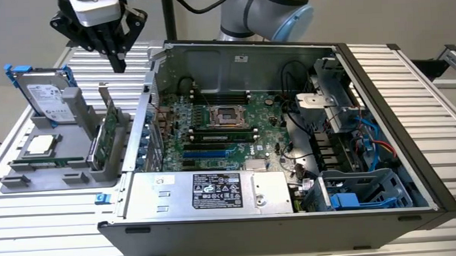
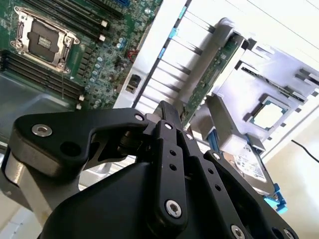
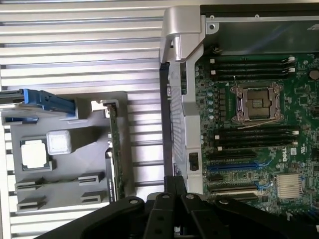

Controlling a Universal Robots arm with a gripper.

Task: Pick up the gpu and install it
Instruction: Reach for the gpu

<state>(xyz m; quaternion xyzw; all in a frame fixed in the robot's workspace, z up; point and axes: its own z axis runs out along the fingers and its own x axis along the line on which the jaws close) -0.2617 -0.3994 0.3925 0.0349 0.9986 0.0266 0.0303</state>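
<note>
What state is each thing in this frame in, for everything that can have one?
Black two-finger gripper: shut, empty, raised clear of the gpu.
Green gpu card with silver bracket: upright in grey holder, ungripped.
Black computer case: side open.
Motherboard's processor socket: empty.
Silver hard drive in blue frame: upright in holder.
Square silver processor: flat in holder.

A ribbed aluminium table (image 1: 408, 76) of parallel slats carries two things. An open black computer case (image 1: 254, 236) lies on its side, motherboard facing up. Just beside the case, toward the exterior view's left, sits a grey moulded parts holder (image 1: 43, 170). Bare slats also show on the case's opposite side.
</note>
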